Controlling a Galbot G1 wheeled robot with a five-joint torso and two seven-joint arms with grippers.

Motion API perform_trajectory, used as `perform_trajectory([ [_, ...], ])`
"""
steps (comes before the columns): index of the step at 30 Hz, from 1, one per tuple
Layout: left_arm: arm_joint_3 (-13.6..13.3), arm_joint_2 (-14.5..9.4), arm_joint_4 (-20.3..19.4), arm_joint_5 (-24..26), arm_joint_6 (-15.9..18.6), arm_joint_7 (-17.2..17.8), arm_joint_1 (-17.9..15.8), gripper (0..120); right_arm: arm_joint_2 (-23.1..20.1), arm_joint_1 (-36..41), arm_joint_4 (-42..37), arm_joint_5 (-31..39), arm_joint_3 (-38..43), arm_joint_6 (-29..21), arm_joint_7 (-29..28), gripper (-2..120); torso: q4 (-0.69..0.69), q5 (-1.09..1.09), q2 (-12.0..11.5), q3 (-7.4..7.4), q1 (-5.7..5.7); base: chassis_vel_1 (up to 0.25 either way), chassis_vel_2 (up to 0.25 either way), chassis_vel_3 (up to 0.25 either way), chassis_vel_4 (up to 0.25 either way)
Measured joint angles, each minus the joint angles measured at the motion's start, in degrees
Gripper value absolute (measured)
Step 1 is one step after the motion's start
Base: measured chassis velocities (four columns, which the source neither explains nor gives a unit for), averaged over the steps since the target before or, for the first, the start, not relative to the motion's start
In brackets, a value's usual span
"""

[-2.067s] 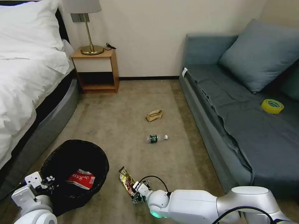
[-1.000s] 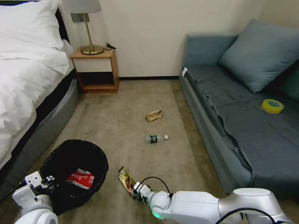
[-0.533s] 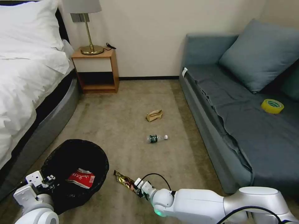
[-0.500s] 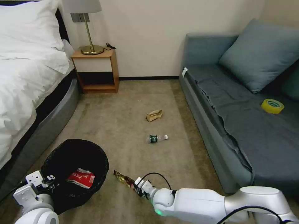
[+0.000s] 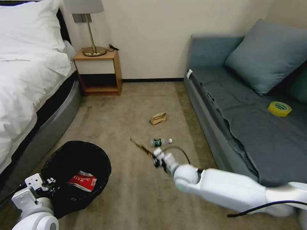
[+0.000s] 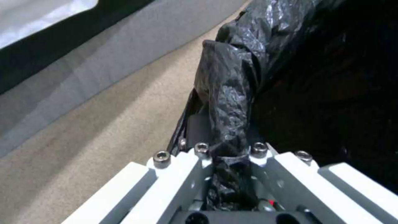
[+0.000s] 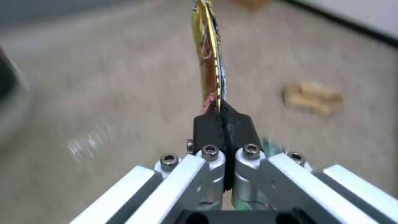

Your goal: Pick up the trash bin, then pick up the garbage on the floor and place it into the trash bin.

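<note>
The trash bin (image 5: 60,157), lined with a crinkled black bag, sits low at the left. My left gripper (image 5: 48,186) is shut on its near rim, and the left wrist view shows the black bag (image 6: 232,93) pinched between its fingers. A red snack wrapper (image 5: 81,181) lies inside the bin. My right gripper (image 5: 157,158) is raised over the carpet and shut on the gold-brown snack wrapper (image 5: 140,147), which sticks out edge-on beyond the pads (image 7: 209,62). The small clear bottle (image 5: 160,141) and the crumpled brown paper bag (image 5: 158,118) lie on the carpet farther away.
A bed (image 5: 28,83) runs along the left and a grey sofa (image 5: 243,127) along the right, with a yellow tape roll (image 5: 279,109) on its seat. A wooden nightstand (image 5: 99,72) with a lamp stands at the far wall. Carpet lies between them.
My right gripper has lifted the gold-brown wrapper off the floor and swung up and forward, toward the bottle. The left gripper still holds the bin's rim.
</note>
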State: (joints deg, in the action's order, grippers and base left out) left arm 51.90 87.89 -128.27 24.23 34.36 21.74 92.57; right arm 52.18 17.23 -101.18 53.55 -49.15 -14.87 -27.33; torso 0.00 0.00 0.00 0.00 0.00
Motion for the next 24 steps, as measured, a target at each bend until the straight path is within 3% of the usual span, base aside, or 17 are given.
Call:
perform_trajectory([
  [4,-0.43,0.14,0.26,-0.14,0.04,0.0,-0.18,2,0.8,-1.25,-5.43,2.94,1.54,-1.34,-1.71,0,0.0,0.0,0.0,0.0,0.0,0.0,0.0,0.0,0.0],
  [11,-0.86,0.64,0.33,-0.31,0.19,0.0,-0.29,2,6.31,-3.48,-11.16,8.15,-3.96,-2.05,-5.24,0,0.01,-0.01,0.0,0.0,0.0,0.0,0.0,0.0,0.0],
  [21,-1.26,1.24,-0.05,-0.79,0.51,0.01,-0.52,2,17.23,-4.63,-9.1,9.45,-11.46,-1.74,-6.95,0,0.01,-0.01,0.0,0.0,0.0,0.0,0.0,0.0,0.0],
  [24,-1.41,1.43,-0.45,-0.91,0.59,0.01,-0.51,2,18.81,-4.65,-7.44,8.65,-12.65,-1.59,-7.02,0,0.01,-0.01,0.0,0.0,0.0,0.0,0.0,0.0,0.0],
])
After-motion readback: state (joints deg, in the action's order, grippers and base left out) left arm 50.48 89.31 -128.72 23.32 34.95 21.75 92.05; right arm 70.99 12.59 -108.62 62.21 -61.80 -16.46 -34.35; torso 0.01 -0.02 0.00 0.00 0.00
